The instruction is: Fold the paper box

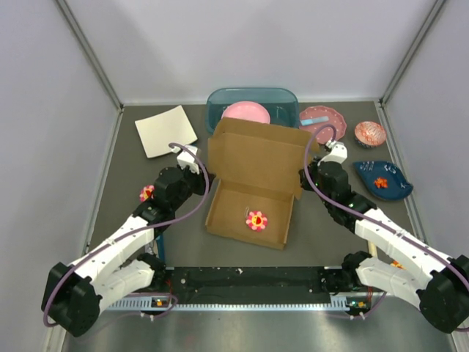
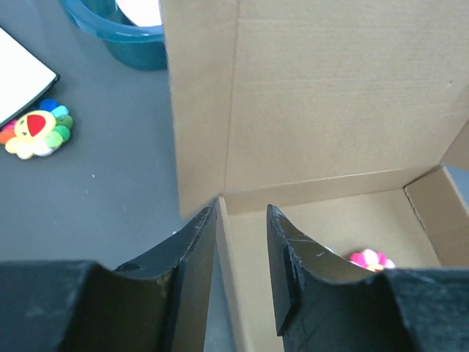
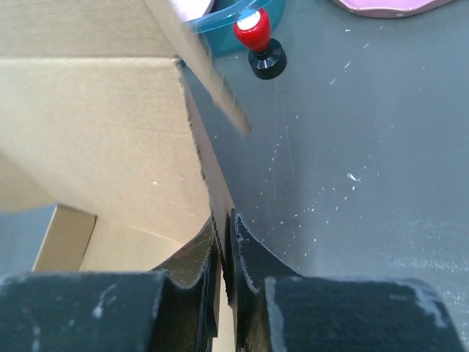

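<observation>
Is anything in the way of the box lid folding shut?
Nothing visible blocks it. Only a flower toy lies inside the paper box, low on its floor. The left gripper hovers by the raised lid with its jaws apart, and the right gripper pinches the lid's side flap.

I'm seeing matt brown corrugated cardboard on the paper box (image 1: 253,158), scuffed black plastic fingers (image 2: 293,257), dull speckled grey table (image 3: 366,183).

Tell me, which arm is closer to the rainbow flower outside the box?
Left. The left fingers hover above the paper box's left wall, with the rainbow flower close beside. The right fingers pinch the lid's right side flap, across the box.
</observation>
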Motion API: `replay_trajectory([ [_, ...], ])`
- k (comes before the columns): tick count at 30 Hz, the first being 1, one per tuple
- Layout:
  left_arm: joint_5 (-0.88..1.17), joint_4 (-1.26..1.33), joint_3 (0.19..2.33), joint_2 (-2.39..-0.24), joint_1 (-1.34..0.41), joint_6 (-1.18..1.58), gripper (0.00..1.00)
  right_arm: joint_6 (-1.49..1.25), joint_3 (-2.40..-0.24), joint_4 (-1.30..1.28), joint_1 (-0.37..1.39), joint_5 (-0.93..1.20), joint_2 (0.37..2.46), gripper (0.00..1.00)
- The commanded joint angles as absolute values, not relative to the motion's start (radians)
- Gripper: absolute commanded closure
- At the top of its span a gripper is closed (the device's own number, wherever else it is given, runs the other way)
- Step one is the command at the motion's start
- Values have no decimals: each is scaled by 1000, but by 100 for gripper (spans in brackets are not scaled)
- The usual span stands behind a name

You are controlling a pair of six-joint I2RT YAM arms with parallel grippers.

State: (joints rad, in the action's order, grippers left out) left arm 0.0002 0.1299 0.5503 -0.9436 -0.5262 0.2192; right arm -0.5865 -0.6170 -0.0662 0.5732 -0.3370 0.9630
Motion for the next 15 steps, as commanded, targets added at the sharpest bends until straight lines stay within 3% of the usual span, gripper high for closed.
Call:
replay_trajectory([
  [1,-20,166,615,-946,-529,183,57,-592,-632,-103,586,-330,963,100],
  [8,-5,156,661,-988,-490,135,42,-525,-615,-72,586,-302,960,100],
  [15,-5,169,669,-1011,-433,167,40,-419,-592,-23,584,-261,933,100],
])
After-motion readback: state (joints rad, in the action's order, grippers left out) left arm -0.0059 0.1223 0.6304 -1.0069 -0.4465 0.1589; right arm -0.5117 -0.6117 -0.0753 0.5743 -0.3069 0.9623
